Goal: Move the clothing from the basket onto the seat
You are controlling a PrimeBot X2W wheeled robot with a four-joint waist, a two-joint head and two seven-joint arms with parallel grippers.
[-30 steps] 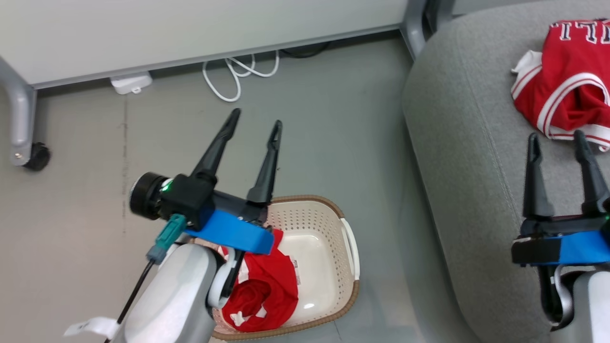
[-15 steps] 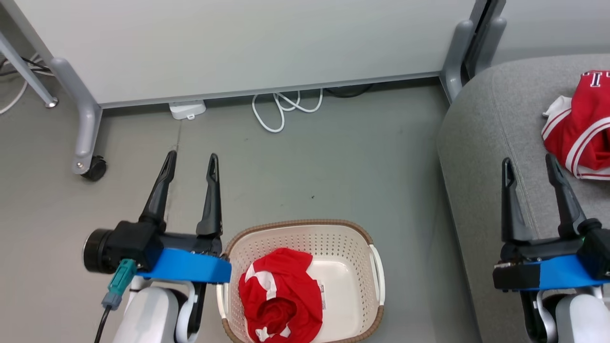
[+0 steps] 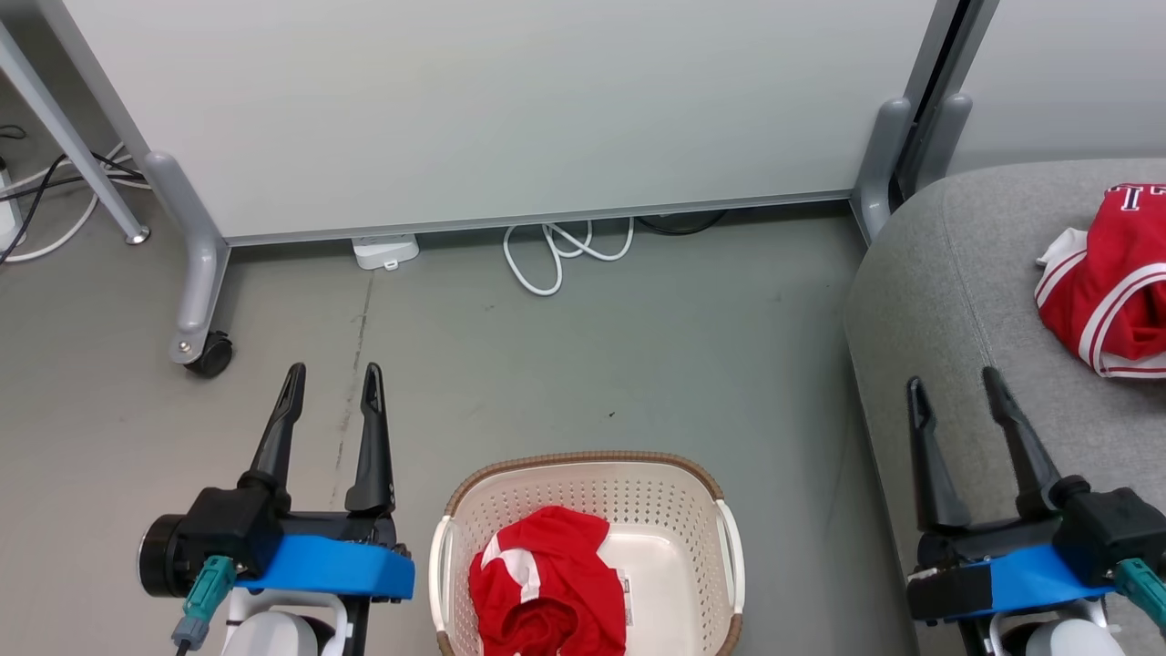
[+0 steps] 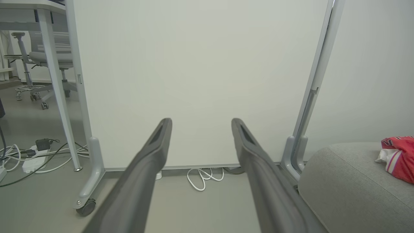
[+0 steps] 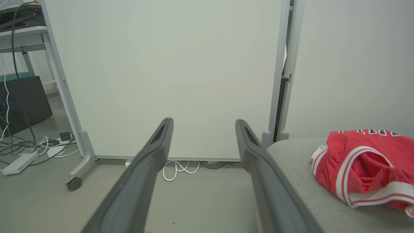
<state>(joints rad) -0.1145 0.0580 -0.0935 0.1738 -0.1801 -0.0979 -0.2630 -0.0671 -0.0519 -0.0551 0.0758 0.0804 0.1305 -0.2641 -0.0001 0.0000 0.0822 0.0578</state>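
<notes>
The cream basket (image 3: pixel 674 497) stands on the floor at the bottom middle of the head view, with crumpled red shorts (image 3: pixel 547 592) lying inside it. A red jersey (image 3: pixel 1116 292) with white trim rests on the grey seat (image 3: pixel 920 301) at the right, also seen as the jersey (image 5: pixel 362 165) on the seat (image 5: pixel 304 181) in the right wrist view and the jersey (image 4: pixel 399 155) in the left wrist view. My left gripper (image 3: pixel 332 374) hangs open left of the basket, empty. My right gripper (image 3: pixel 952 383) is open over the seat's front edge, left of the jersey, empty.
A white partition panel (image 3: pixel 501 109) on castor feet (image 3: pixel 208 351) stands behind the basket. A white cable coil (image 3: pixel 560 255) and a power adapter (image 3: pixel 384 251) lie at its foot. Desk legs and cables (image 4: pixel 35 152) are to the far left.
The camera has swung left and tilted, shifting the whole picture. My left gripper has drawn back from over the basket to its left side; the shorts now show uncovered.
</notes>
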